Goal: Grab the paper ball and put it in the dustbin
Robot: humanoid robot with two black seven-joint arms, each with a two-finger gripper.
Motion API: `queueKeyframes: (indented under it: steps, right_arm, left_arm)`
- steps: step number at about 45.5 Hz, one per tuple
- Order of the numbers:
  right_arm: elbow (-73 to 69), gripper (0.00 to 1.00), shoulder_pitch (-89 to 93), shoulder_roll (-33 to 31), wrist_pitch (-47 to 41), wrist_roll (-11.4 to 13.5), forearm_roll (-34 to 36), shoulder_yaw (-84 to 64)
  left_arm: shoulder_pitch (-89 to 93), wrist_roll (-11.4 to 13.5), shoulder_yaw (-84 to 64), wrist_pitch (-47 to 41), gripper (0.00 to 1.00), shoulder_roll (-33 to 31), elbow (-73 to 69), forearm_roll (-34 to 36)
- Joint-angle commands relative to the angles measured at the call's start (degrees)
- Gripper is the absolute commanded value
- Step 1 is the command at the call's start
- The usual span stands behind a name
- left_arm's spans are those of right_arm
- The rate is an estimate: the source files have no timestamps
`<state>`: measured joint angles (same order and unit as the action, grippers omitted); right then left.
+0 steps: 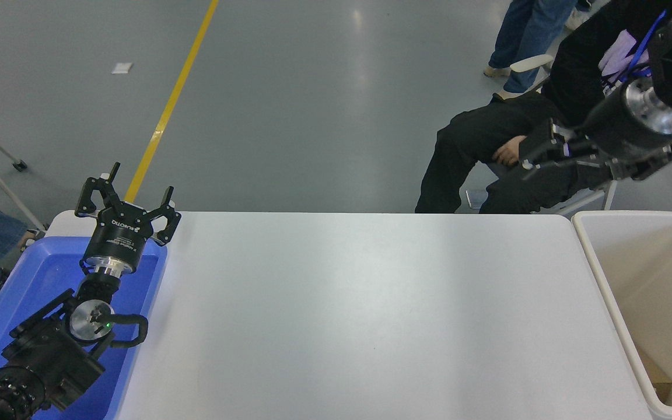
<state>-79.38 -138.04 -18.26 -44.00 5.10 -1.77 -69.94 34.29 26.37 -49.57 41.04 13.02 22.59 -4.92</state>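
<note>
No paper ball shows on the white table (359,303). The cream-white dustbin (662,274) stands at the table's right end. A tan-brown piece (654,373) lies at its bottom, partly hidden by the rim; I cannot tell if it is the paper ball. My right gripper (537,154) hangs high above the table's far right corner, left of the bin, pointing nearly straight down, open and empty. My left gripper (128,195) is parked at the lower left, open, over the far end of the blue tray (38,280).
A person in black sits on a chair (581,204) beyond the table's far right corner, right behind my right gripper. Another person's legs (517,35) stand further back. A yellow floor line (172,99) runs at the upper left.
</note>
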Motion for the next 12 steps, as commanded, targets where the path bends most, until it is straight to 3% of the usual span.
queueKeyframes:
  steps: [1,12]
  right_arm:
    - [-1.13,1.00,-2.49,2.53,-1.00,0.00,0.10,0.60]
    - [-0.95,1.00,-3.99,4.02,-1.00,-0.09,0.18,0.69]
  left_arm:
    - [-0.01,0.00,0.00,0.00,0.98,-0.01,0.00,0.09]
    - [-0.01,0.00,0.09,0.09,0.98,-0.01,0.08,0.09]
